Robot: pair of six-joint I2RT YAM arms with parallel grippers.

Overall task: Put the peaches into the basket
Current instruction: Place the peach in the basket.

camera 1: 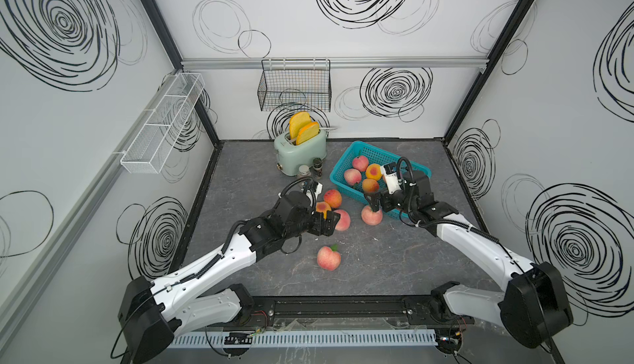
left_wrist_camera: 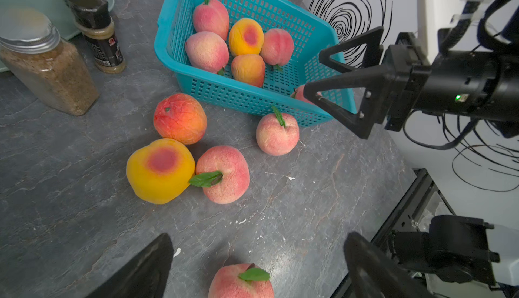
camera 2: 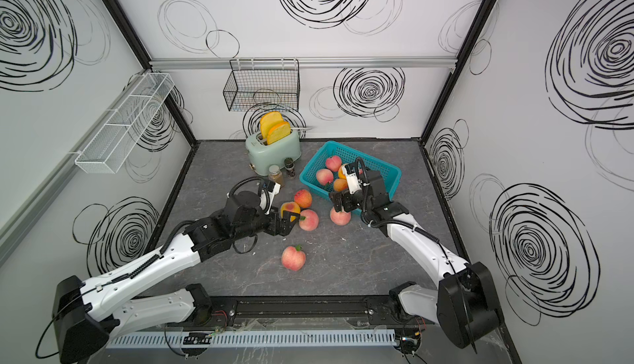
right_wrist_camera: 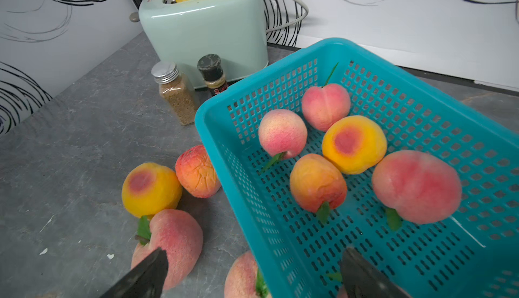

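Well, nearest me a lone peach lay on the table, well short of the basket. Beyond it the left gripper hung with its jaws spread wide and nothing between them. It was close by three peaches huddled just outside the basket, on its toaster side: a yellow peach, a leafed peach and a red-orange peach. A pink peach sat just outside the basket's near corner, and the right gripper hovered at that corner, also wide and holding nothing. Inside the basket I counted six peaches, five of them bunched together. Left of the basket stood two jars and the toaster.
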